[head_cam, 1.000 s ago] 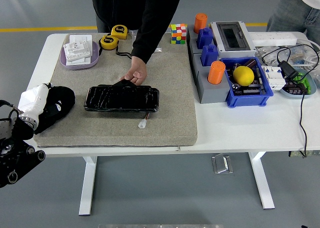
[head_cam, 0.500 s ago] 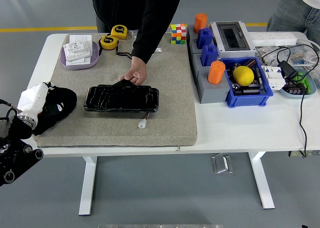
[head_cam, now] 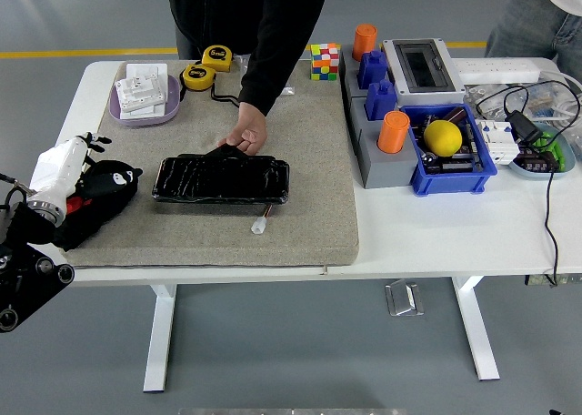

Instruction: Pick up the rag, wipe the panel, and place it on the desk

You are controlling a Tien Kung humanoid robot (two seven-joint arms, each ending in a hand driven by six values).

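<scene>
Rag [head_cam: 102, 199]: black cloth bunched at the grey mat's [head_cam: 309, 215] nine-o'clock edge, lying on the mat.
Left hand [head_cam: 71, 174]: my white-cased hand rests on the rag's nine-o'clock side; fingers in view, spread open.
Panel [head_cam: 221, 179]: glossy black slab at three o'clock of the rag, apart from it.
Person's hand [head_cam: 246, 137]: presses the panel's twelve-o'clock edge.
Table [head_cam: 436, 233]: white, under the mat.

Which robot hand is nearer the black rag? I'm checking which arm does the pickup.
Left. The left hand is over the black rag at the mat's left edge, seemingly touching it. No right hand shows in the head view, so its distance cannot be judged.
</scene>
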